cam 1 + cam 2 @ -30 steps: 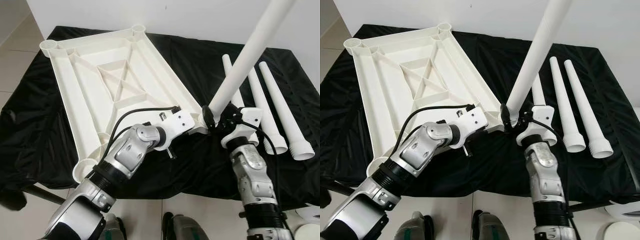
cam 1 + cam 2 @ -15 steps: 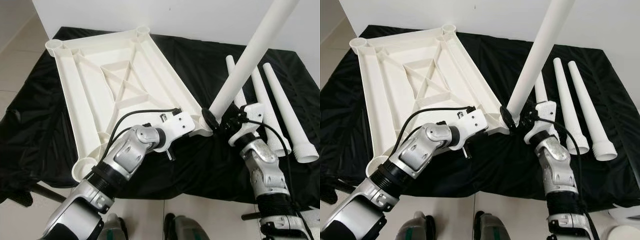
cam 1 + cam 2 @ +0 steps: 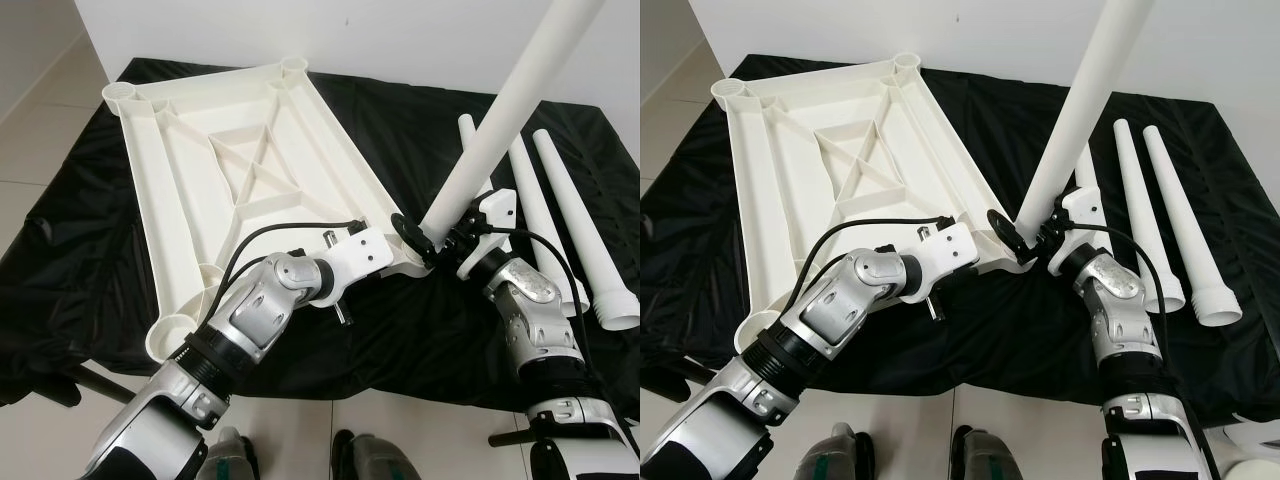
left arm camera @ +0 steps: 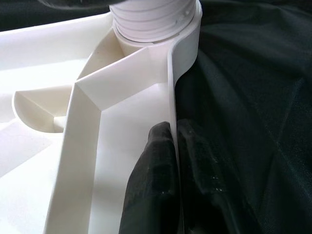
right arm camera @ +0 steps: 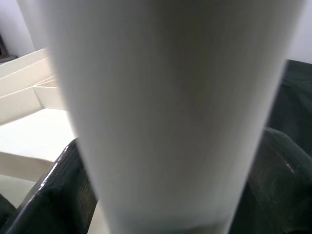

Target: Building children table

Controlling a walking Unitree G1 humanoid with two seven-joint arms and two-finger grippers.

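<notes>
Here, black cloth (image 3: 430, 120) draped across the whole worktop, hanging over its near edge. White tabletop (image 3: 230, 170) lying upside down on the left half, ribbed underside up, round leg sockets at its corners; near right corner reaching toward the middle of the worktop's near edge. One leg (image 3: 500, 120), long and white, rising steeply up and to the right from that near right corner socket, wide ringed end sitting in or at the socket per the left wrist view; how deep, cannot tell. Three spare legs (image 3: 575, 235) flat on the cloth by the right edge, side by side, wide ends toward the near edge. Right gripper (image 3: 1035, 232) open round the rising leg low down, just above the socket, black fingers (image 5: 58, 195) to either side. Left gripper (image 4: 174, 161) pinched tight on the tabletop's thin rim wall just short of the same corner, one finger inside, one outside.
</notes>
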